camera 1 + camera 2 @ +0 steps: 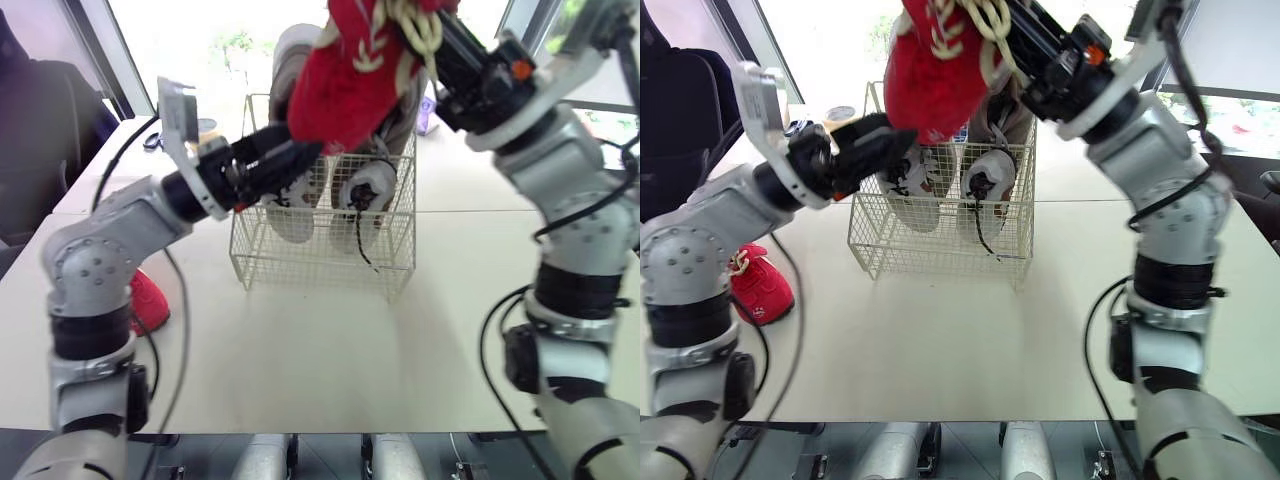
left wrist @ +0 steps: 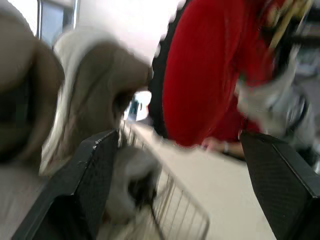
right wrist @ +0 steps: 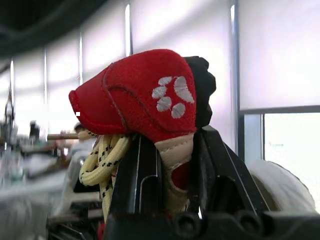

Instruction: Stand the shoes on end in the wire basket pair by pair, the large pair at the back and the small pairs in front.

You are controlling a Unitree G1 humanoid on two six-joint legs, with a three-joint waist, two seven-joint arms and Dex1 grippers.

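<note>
My right gripper is shut on the heel of a red shoe with cream laces, holding it above the wire basket. In the basket, two large beige shoes stand at the back. Two small white shoes stand on end in front. My left gripper is open at the basket's upper left rim, just below the hanging red shoe and apart from it. A second red shoe lies on the white table, beside my left arm.
The basket stands mid-table, with bare tabletop in front of it and on both sides. A cable from my left arm loops down over the table near the lying red shoe. Small objects sit behind the basket by the window.
</note>
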